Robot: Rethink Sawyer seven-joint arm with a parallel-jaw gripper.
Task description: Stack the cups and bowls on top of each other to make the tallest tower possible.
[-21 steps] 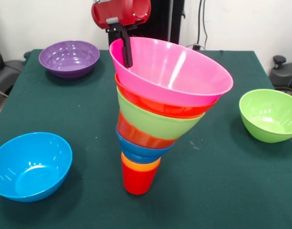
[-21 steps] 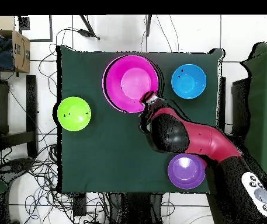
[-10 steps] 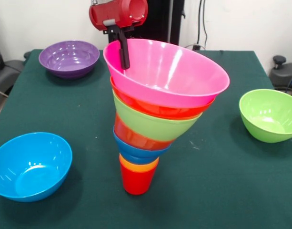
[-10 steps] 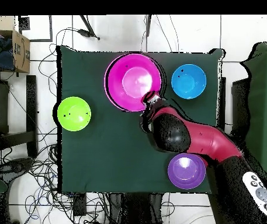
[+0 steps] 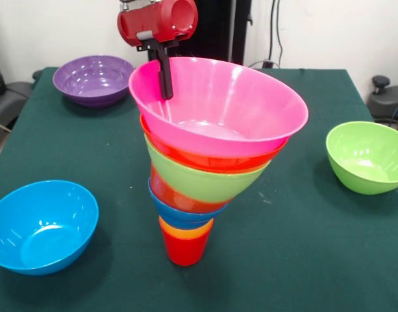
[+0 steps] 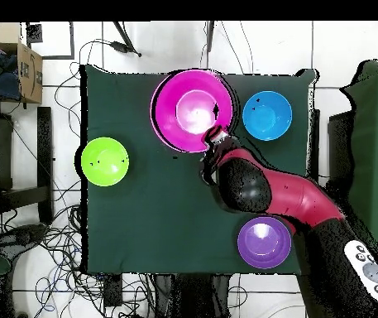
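The tower stands mid-table, a red cup [image 5: 186,250] lowest, then an orange cup [image 5: 186,229], a small blue bowl [image 5: 179,211], a small orange-red bowl [image 5: 171,195], a lime green bowl [image 5: 199,182], a large orange-red bowl [image 5: 205,160] and a pink bowl [image 5: 218,110] on top. It leans slightly to the right. My gripper [image 5: 165,91] sits at the pink bowl's far-left rim, one black finger inside the wall, shut on that rim. From overhead the pink bowl [image 6: 188,112] hides the stack, with the gripper [image 6: 217,132] at its edge.
A purple bowl [image 5: 95,79] rests at the far left corner, a light blue bowl [image 5: 41,224] at the near left, and a second lime green bowl [image 5: 367,156] at the right. The green table [image 5: 302,260] ends close behind the purple bowl.
The gripper has moved slightly left with the pink bowl's rim, and the whole tower has tipped from a strong rightward lean toward upright.
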